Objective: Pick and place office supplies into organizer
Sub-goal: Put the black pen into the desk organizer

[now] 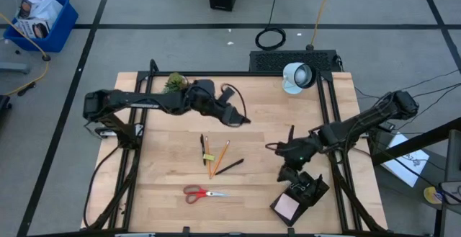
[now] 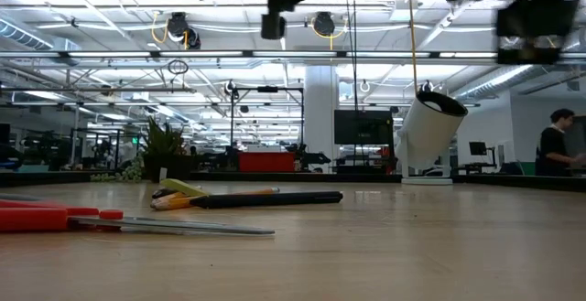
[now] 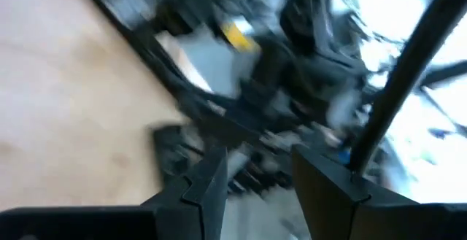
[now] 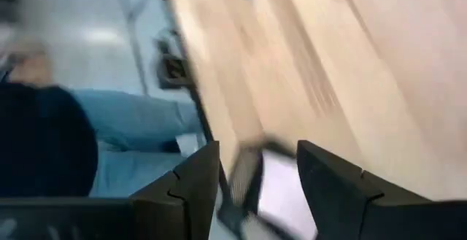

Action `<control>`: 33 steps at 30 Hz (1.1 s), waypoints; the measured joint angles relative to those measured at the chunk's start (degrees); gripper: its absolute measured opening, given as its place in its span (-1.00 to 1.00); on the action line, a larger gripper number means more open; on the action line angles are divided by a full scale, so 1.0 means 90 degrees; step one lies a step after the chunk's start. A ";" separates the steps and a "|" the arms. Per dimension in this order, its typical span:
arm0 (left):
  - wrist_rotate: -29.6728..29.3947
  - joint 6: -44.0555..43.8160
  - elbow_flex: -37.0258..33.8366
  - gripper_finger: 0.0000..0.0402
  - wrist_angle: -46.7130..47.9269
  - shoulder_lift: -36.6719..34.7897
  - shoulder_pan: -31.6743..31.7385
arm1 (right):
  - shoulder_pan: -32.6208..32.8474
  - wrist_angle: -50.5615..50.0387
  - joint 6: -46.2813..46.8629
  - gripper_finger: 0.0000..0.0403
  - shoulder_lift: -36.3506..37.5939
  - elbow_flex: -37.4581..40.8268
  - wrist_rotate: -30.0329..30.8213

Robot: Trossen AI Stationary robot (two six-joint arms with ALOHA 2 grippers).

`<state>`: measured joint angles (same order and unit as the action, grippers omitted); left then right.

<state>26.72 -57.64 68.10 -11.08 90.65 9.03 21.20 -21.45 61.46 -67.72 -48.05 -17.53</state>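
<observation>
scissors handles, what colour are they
Red. The scissors show it best in the high view, lying at the table's near edge.

A large open lab: exposed ceiling trusses [image 2: 110, 59], taped floor lines [image 1: 94, 39], distant monitors [image 2: 362, 127].

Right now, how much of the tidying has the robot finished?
Barely started. Done: only the pink square sticky-note pad seems to sit in the black rectangular organizer tray. In hand: nothing; the right end effector hangs open near the tray, and the left end effector is open too. Left: the red-handled scissors, orange-yellow pencils and black pens lie on the wooden table.
</observation>
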 joint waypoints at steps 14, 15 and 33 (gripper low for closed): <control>-0.2268 0.1602 0.0005 -0.23 0.3018 -0.2017 0.0228 | -0.1504 0.2223 -0.5096 -0.14 -0.0403 -0.0010 0.0780; -0.2331 0.1612 0.0005 -0.23 0.3052 -0.2068 0.0224 | -0.1584 0.2461 -0.5387 -0.14 -0.0494 -0.0010 0.0780; -0.2474 0.1566 0.0002 -0.23 0.3259 -0.2426 0.0052 | -0.1808 0.5516 -0.7291 -0.14 -0.2765 -0.0010 -0.0397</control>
<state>4.45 -43.55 68.12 18.25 68.82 9.50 4.93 28.19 -4.16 -92.60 -48.14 -21.10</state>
